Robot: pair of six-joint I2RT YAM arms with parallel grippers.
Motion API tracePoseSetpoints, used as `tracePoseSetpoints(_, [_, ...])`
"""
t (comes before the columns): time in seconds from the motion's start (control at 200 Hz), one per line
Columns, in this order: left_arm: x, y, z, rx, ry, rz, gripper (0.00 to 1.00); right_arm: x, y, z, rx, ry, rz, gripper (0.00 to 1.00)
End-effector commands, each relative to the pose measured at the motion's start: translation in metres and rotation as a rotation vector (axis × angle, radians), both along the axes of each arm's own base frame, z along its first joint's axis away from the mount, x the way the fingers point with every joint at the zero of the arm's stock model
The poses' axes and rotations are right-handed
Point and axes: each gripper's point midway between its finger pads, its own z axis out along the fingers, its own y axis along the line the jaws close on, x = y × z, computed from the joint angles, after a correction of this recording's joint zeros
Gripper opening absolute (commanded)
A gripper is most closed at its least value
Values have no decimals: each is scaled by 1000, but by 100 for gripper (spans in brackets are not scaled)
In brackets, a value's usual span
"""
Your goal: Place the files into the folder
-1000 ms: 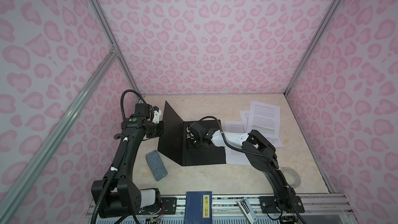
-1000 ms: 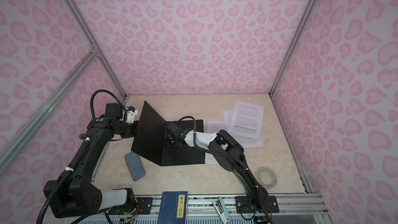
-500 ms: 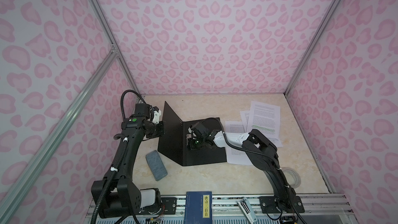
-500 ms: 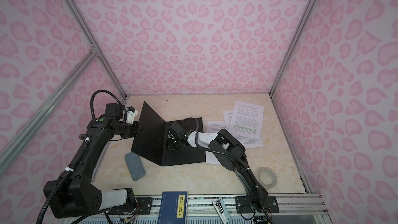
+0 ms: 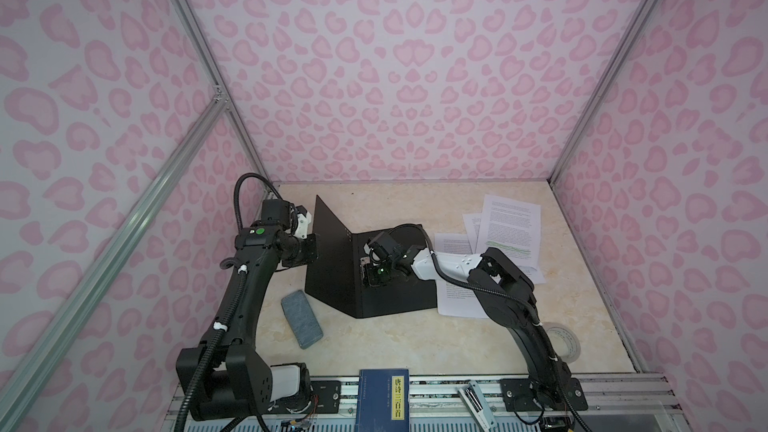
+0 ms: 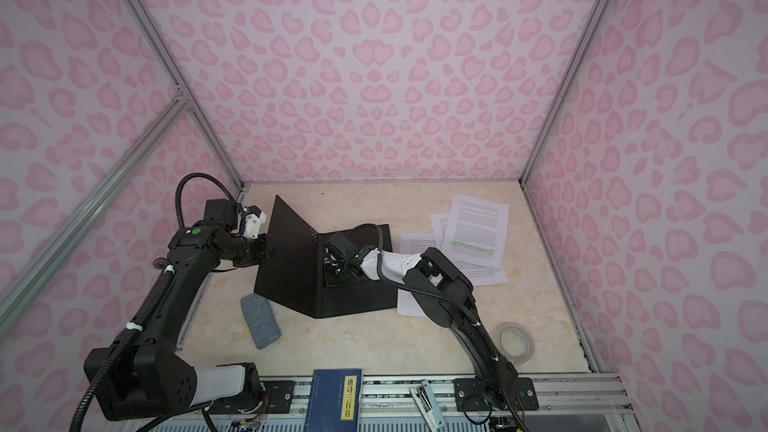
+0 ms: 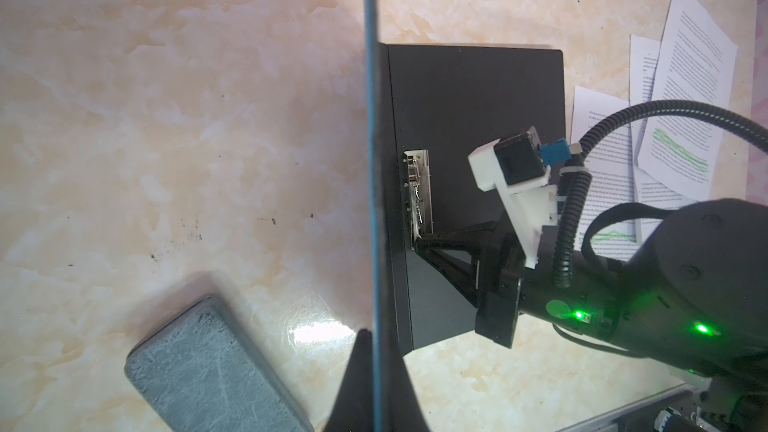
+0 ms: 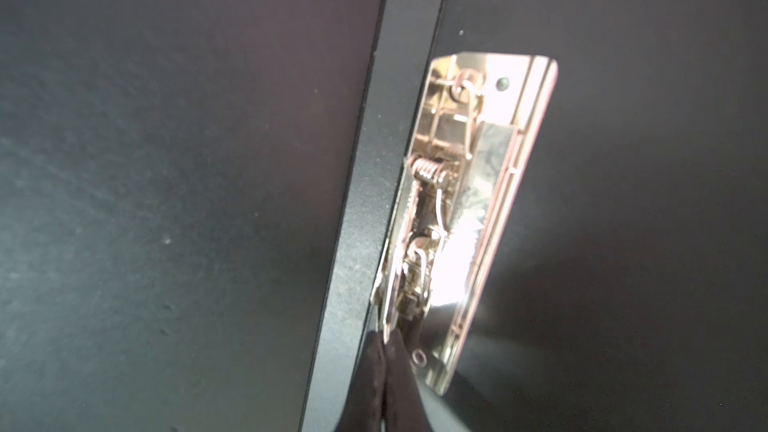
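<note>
The left gripper (image 7: 371, 338) was pinched shut on the raised cover (image 5: 332, 251) of the folder (image 5: 395, 297). The right gripper (image 8: 384, 347) was closed on the metal clip (image 8: 457, 222). The 3 files (image 5: 509, 222) lay on the table (image 5: 374, 347) beside it, not yet inside. If those narrow tips slipped, the clip would likely snap shut — or the thin cover could flop down.

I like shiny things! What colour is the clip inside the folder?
Shiny silvery metal clip; it shows best in the right wrist view.
</note>
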Motion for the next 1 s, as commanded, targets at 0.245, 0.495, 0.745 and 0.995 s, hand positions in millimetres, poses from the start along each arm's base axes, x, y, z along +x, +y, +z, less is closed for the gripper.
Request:
tracePoseSetpoints(0.245, [-6, 7, 1, 49, 5, -4, 4, 0, -28, -22, -178, -13, -1, 0])
tracePoseSetpoints(0.495, [-8, 7, -2, 55, 12, -11, 4, 3, -16, 0, -136, -34, 20, 0])
tracePoseSetpoints(0.745, [-8, 6, -4, 50, 16, -14, 4, 4, -3, 15, -74, -31, 36, 0])
tracePoseSetpoints(0.995, [-8, 6, -6, 49, 23, -17, 4, 6, 6, 30, -23, -32, 43, 10])
